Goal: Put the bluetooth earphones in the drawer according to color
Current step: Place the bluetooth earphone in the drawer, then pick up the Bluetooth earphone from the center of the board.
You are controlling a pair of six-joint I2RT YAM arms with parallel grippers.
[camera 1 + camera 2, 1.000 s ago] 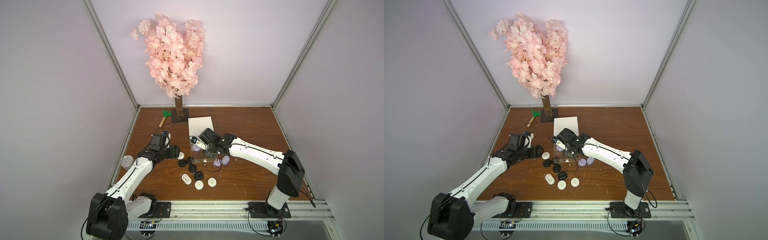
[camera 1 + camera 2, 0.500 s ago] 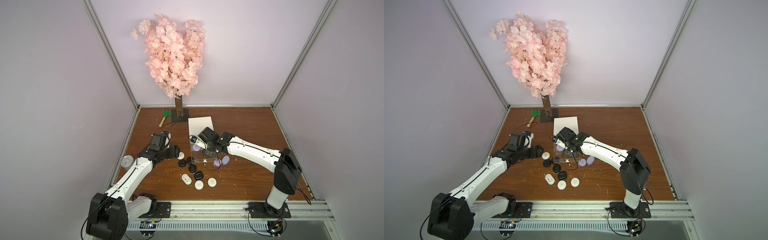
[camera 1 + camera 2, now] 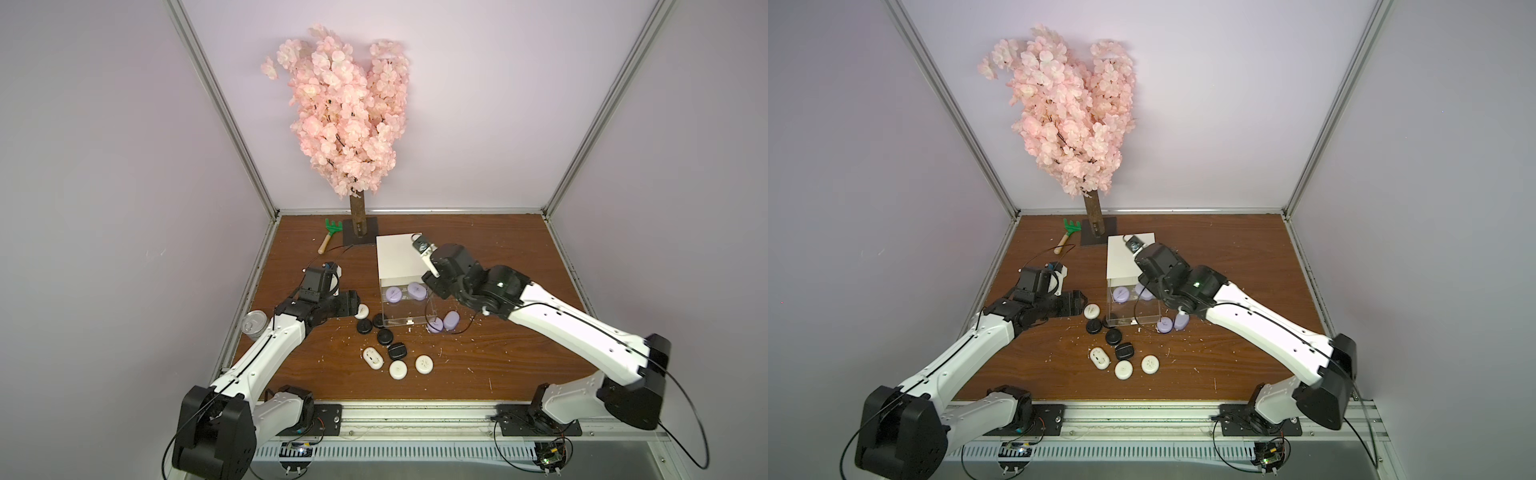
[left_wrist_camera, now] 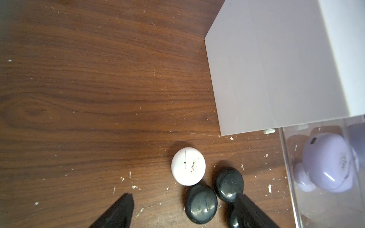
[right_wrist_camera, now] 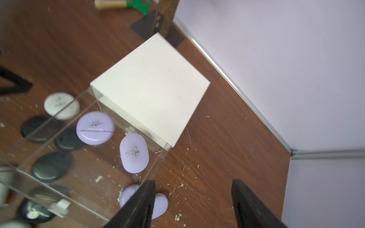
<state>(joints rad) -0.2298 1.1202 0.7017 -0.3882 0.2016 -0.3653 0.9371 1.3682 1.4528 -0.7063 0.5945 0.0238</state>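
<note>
— Now, entry one: right claw (image 5: 193, 181)?
— Spread, empty, over the open drawer (image 3: 401, 322). Two lavender cases (image 3: 394, 294) lie inside, ahead of it.
— Entry two?
— Lavender pair (image 3: 451, 320), on the table (image 3: 498, 374), touching each other, beneath my claw's drawer-side finger, outside the drawer's corner. Right arm nearer, I judge. Long axis: hidden. Smooth, glossy pebbles.
— Left claw (image 4: 183, 195)?
— Spread, empty; white case (image 4: 188, 166) just ahead.

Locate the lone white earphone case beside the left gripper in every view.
In a top view: white case, left of the open drawer.
In a top view: same spot.
Left wrist: next to two black cases, at.
Right wrist: seen through the drawer's clear wall.
Landmark: white cabinet.
</note>
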